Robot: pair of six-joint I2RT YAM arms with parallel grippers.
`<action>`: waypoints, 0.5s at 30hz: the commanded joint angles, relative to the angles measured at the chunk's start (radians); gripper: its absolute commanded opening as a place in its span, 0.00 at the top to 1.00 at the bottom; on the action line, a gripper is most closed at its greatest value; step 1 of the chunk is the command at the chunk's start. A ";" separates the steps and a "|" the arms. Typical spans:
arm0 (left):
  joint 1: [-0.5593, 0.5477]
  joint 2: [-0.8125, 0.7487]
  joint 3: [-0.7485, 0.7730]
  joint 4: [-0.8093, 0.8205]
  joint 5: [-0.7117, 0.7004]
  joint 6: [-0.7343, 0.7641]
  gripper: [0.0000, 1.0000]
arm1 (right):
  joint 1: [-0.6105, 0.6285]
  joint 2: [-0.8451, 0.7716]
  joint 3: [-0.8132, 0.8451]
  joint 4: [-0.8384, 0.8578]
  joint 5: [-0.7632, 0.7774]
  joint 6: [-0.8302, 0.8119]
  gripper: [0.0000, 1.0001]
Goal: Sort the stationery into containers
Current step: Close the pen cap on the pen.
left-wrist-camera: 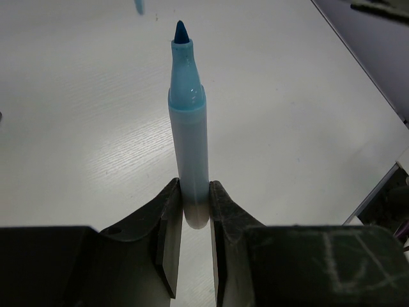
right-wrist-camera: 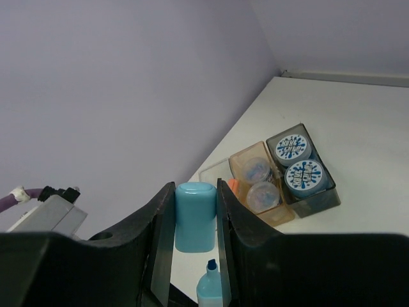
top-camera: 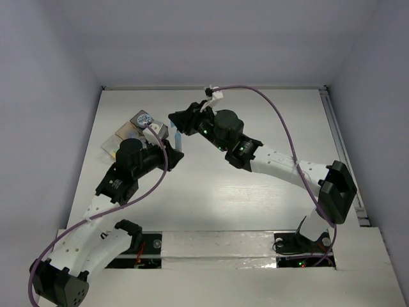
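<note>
My left gripper (left-wrist-camera: 193, 192) is shut on the rear end of an uncapped light blue pen (left-wrist-camera: 188, 128), whose dark blue tip points away from me. My right gripper (right-wrist-camera: 195, 188) is shut on the pen's light blue cap (right-wrist-camera: 195, 217), held just above the pen tip (right-wrist-camera: 208, 267). In the top view both grippers meet near the table's left middle, the left gripper (top-camera: 170, 151) with the pen (top-camera: 177, 141) below the right gripper (top-camera: 181, 123). The containers sit beside them: a dark grey box (right-wrist-camera: 323, 199), a tan tray (right-wrist-camera: 280, 216) and a clear tray (right-wrist-camera: 214, 169).
The grey box holds two round blue-patterned tubs (right-wrist-camera: 293, 147). The tan tray holds two translucent cups (right-wrist-camera: 262, 194). An orange item (right-wrist-camera: 232, 186) lies in the clear tray. The cluster (top-camera: 134, 131) is close to the left wall. A purple cable (top-camera: 281, 118) arcs over the right arm.
</note>
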 commanded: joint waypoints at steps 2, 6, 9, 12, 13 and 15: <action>0.009 -0.014 0.032 0.046 -0.004 0.011 1.00 | 0.032 0.019 0.042 0.037 0.045 -0.044 1.00; 0.009 -0.017 0.032 0.044 -0.021 0.012 1.00 | 0.051 0.033 0.045 0.029 0.089 -0.074 1.00; 0.009 -0.021 0.032 0.043 -0.027 0.011 1.00 | 0.051 0.034 0.048 0.031 0.095 -0.082 1.00; 0.009 -0.020 0.032 0.041 -0.029 0.012 1.00 | 0.051 0.028 0.048 0.034 0.098 -0.091 1.00; 0.009 -0.020 0.032 0.041 -0.032 0.011 1.00 | 0.051 0.026 0.050 0.034 0.098 -0.101 1.00; 0.009 -0.018 0.032 0.041 -0.031 0.012 1.00 | 0.051 0.023 0.055 0.023 0.103 -0.111 1.00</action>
